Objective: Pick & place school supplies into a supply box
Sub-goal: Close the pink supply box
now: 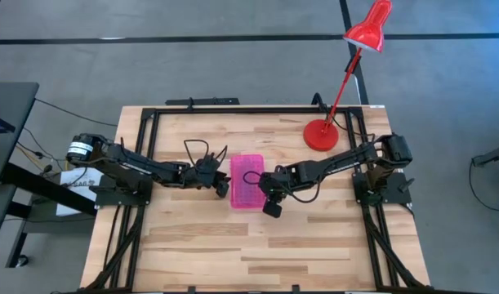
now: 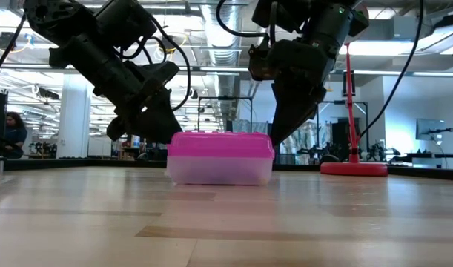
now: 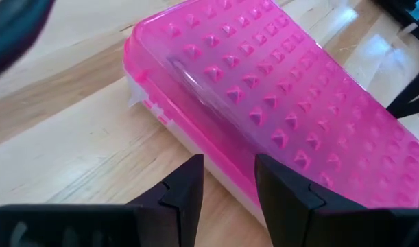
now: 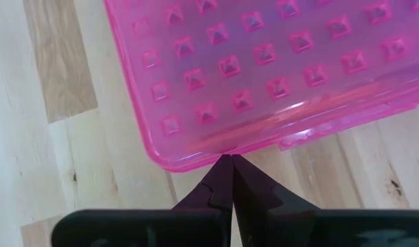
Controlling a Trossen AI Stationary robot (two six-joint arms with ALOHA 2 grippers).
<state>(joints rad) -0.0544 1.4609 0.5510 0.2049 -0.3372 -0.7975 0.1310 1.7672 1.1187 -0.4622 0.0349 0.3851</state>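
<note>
Left gripper (image 3: 228, 180): my wrist camera shows fingers parted, empty, beside supply box (image 3: 278, 103).
Right gripper (image 4: 231, 180): pinched shut, tips at box edge.
Box: overhead, lid down, mid-table (image 1: 192, 253).

Both arms are dark, nearly black, built of chunky jointed segments with loose black cables looping off them. Seen against the pink supply box (image 1: 247, 180), the left arm on its one side carries a round silver-white motor housing at its base, while the right arm on the other side ends in a blocky black wrist unit. The left gripper (image 3: 228, 184) has two matte black fingers (image 3: 187, 195) with stepped, notched inner edges. The right gripper (image 4: 230, 182) has the same black fingers (image 4: 260, 189), tapering to thin points, mounted on a flat black bar.
</note>
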